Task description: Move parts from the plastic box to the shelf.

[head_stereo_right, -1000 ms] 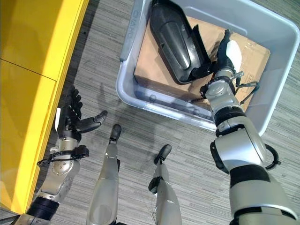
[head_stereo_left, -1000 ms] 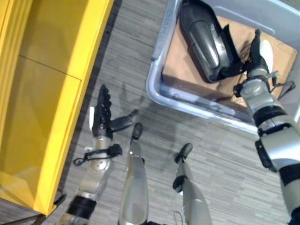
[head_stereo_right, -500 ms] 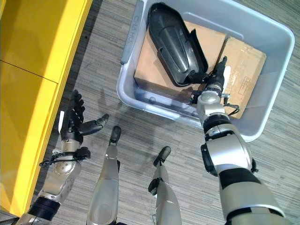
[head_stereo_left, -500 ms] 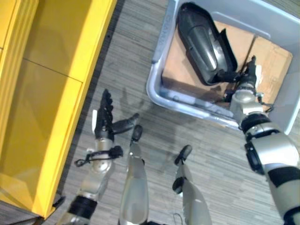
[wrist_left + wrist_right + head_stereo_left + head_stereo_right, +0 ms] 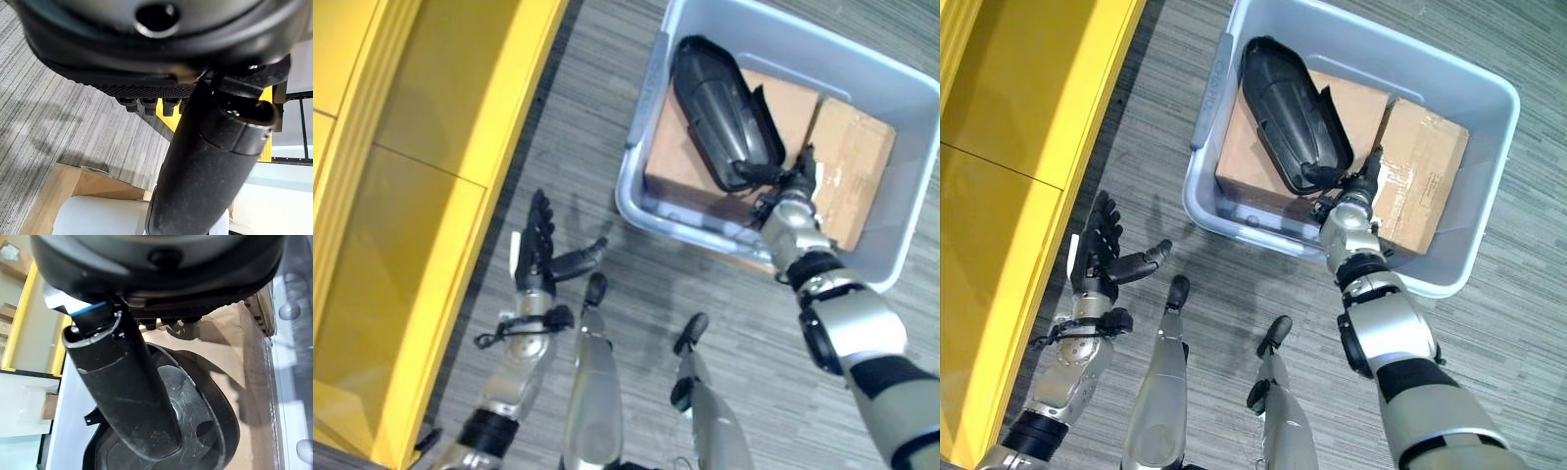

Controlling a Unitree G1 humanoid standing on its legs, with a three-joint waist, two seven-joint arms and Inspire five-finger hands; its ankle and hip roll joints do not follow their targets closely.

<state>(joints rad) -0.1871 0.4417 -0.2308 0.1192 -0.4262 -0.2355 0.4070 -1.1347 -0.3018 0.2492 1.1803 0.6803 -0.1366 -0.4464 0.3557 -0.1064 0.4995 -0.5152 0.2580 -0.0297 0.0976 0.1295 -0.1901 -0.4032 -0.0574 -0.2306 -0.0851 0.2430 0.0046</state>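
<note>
The right hand (image 5: pixel 1363 183), fingers straight, reached beside the black part (image 5: pixel 1290 116) in the plastic box (image 5: pixel 1449 279), upper right; the left hand (image 5: pixel 1102 253) hung spread.

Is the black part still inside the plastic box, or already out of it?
Inside. The black part lies on cardboard boxes within the plastic box.

**Colours and patterns of the scene**

The plastic box (image 5: pixel 1491 227) was pale blue-grey; the part (image 5: pixel 1288 113) glossy black; two cardboard cartons (image 5: pixel 1420 176) plain brown. The shelf (image 5: pixel 431 196) was bright yellow. The floor (image 5: pixel 1185 98) showed grey streaked stripes.
</note>
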